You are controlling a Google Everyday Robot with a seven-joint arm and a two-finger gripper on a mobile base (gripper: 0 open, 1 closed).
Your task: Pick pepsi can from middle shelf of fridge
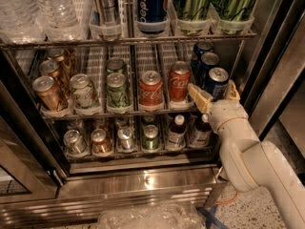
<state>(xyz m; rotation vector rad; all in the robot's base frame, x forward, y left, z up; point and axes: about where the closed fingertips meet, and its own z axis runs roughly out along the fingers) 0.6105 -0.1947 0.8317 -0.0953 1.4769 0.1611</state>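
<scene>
The pepsi can (218,80) is short and dark blue with a silver top. It stands at the front right of the middle shelf (95,113), with two more blue cans (206,61) lined up behind it. My gripper (212,87) is open at the can's front. One tan finger (199,97) is at its left, by a red cola can (178,82). The other finger (232,89) is at its right. The can is between the fingers, and they have not closed on it. The white arm (252,161) reaches in from the lower right.
Gold (46,92), green (116,90) and red (150,89) cans line the same rack. Tall cans (152,4) and water bottles (57,8) stand above, small bottles and cans (176,132) below. The fridge's dark door frame (271,75) is at the right, its steel base panel (143,182) below.
</scene>
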